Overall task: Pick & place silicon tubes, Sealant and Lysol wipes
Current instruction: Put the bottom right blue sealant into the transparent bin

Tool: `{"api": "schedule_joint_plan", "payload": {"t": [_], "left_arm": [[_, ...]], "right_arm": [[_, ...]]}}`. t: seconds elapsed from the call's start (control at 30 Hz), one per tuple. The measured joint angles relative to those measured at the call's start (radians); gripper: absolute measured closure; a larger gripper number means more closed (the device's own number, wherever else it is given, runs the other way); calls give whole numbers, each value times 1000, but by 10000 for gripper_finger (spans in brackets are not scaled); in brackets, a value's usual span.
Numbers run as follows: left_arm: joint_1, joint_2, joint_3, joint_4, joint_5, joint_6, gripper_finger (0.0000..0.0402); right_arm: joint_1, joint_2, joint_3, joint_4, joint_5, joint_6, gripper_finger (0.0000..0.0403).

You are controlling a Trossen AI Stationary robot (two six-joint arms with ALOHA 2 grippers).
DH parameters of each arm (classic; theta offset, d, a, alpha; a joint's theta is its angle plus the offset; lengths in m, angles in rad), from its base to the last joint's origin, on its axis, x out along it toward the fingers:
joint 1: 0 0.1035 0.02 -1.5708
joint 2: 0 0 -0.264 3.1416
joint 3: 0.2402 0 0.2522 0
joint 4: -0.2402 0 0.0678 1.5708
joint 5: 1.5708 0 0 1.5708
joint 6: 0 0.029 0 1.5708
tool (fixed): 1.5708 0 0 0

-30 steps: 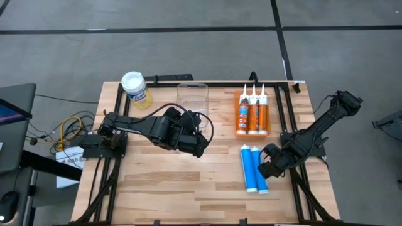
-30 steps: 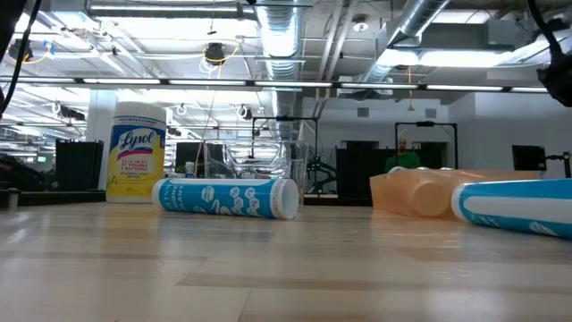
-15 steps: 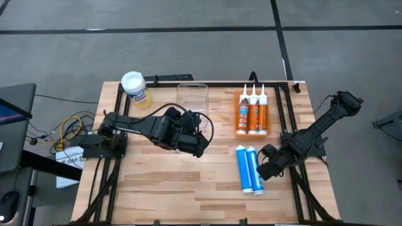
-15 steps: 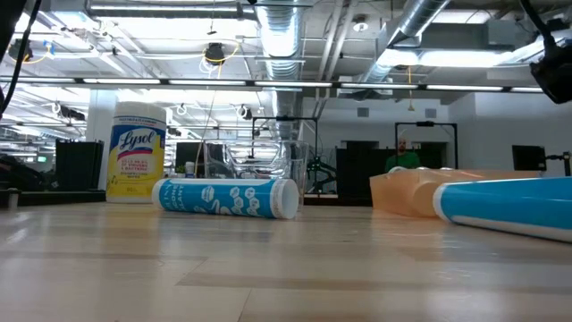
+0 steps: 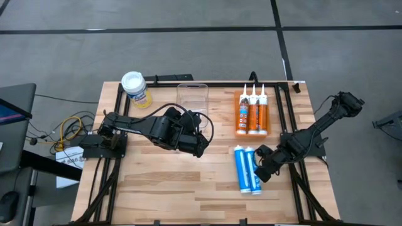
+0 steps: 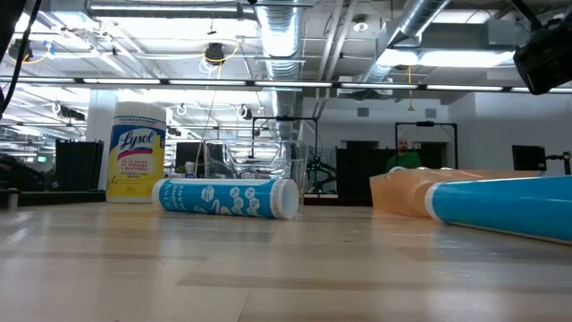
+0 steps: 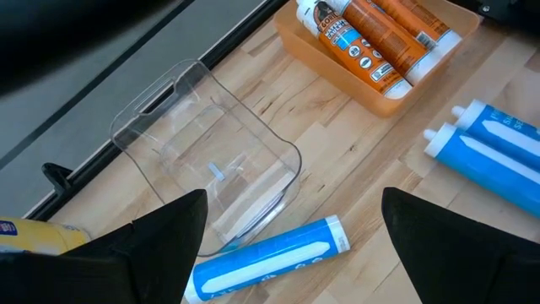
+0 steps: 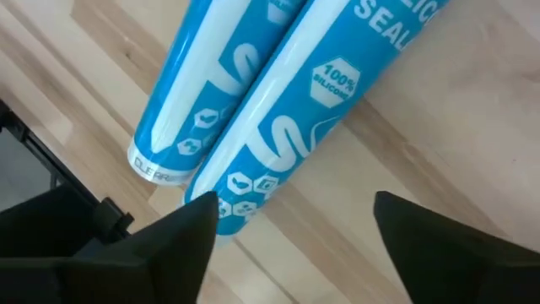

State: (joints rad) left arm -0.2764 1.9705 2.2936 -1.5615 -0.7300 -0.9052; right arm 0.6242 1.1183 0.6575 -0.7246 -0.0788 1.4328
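Two blue silicon tubes [image 5: 247, 170] side by side, right pincer [image 5: 262, 171] spread, empty

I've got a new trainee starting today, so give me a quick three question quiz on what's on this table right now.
1. True or false: the Lysol wipes canister stands upright at a back corner of the table.
2. How many orange sealant tubes lie in the orange tray? A) two B) three C) five
3. Fill in: the right gripper sits beside a pair of ____ silicone tubes lying side by side.

Key
1. True; it stands beside the clear bin.
2. B.
3. Blue. The fingers are open with neither tube held. A third blue tube lies under the left gripper, which is open too.
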Motion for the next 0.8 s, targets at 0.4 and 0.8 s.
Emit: {"api": "schedule_joint_plan", "payload": {"t": [0.4, 0.8], "left_arm": [[0, 0, 0, 0, 0, 21, 53], [0, 0, 0, 5, -1, 21, 53]], "right_arm": [[-21, 0, 0, -3, 8, -2, 30], [-119, 103, 1, -2, 29, -67, 35]]}}
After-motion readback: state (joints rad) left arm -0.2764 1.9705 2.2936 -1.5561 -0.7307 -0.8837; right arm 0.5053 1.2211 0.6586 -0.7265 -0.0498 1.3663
